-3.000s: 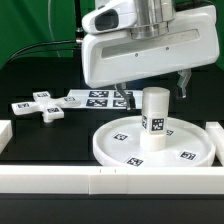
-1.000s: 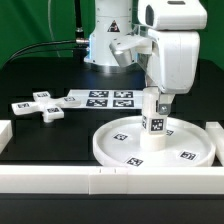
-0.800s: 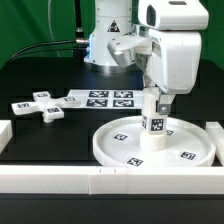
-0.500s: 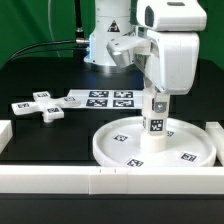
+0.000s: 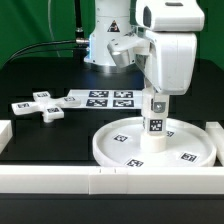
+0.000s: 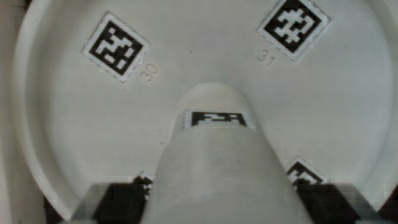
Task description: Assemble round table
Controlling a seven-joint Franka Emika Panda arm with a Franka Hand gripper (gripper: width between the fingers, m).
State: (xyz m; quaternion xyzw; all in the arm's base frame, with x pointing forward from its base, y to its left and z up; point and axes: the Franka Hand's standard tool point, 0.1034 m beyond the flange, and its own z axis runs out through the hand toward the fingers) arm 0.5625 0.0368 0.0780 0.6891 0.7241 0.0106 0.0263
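Observation:
The round disc (image 5: 110,150) lies flat near the front of the table, at the exterior view's right. The short cylinder leg (image 5: 155,127) stands upright at its middle. My gripper (image 5: 157,100) comes straight down over the leg's top and is shut on it. In the wrist view the leg (image 6: 217,150) fills the gap between my gripper (image 6: 214,200) and its dark pads (image 6: 118,200), which press on both sides, with the disc (image 6: 196,50) and its tags beneath. The cross-shaped foot (image 5: 40,105) lies loose at the exterior view's left.
The marker board (image 5: 100,99) lies flat behind the disc, between it and the foot. A long white rail (image 5: 100,180) runs along the front edge, with rail ends at both sides (image 5: 4,135) (image 5: 216,135). The robot base (image 5: 108,40) stands at the back.
Three seconds ago the hand was turned broadside and above the leg; it has since rotated and closed on the leg's top. Over the last second it has barely moved.

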